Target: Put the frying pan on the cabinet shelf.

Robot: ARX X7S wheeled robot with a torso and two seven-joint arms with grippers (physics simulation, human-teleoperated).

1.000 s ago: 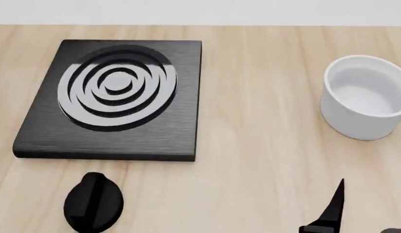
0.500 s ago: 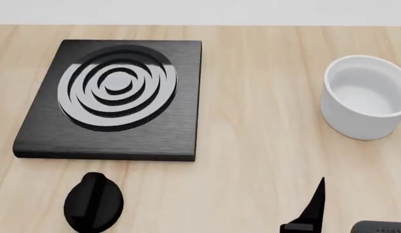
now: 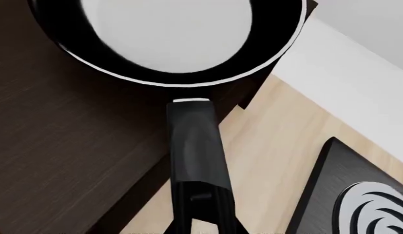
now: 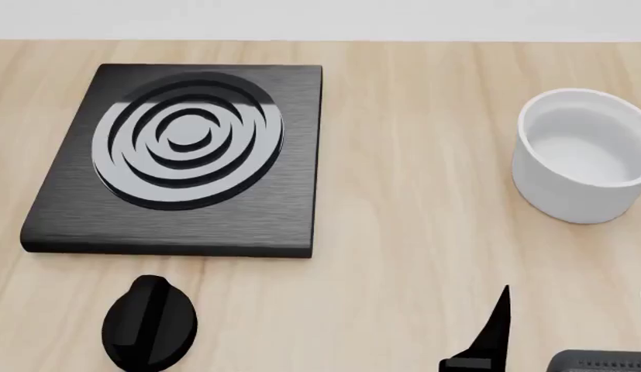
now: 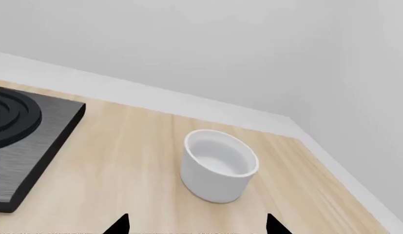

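Observation:
The frying pan (image 3: 168,29) shows only in the left wrist view: black, thin silver rim, pale glossy inside. It lies over a dark brown cabinet shelf (image 3: 58,146), and its long black handle (image 3: 196,141) reaches out past the shelf edge over the wooden counter. My left gripper (image 3: 201,217) is shut on the handle's end and is out of the head view. I cannot tell whether the pan rests on the shelf or hangs just above it. My right gripper (image 4: 573,310) is open and empty, low over the counter's front right; it also shows in the right wrist view (image 5: 197,226).
A square black burner plate (image 4: 186,155) with rings lies on the wooden counter (image 4: 403,194), with a round black knob (image 4: 149,322) in front of it. A white cup (image 4: 580,155) stands at the right, ahead of my right gripper. A pale wall backs the counter.
My right gripper has shifted left in the head view, and its second fingertip now shows at the right edge. Burner plate, knob and cup have not moved.

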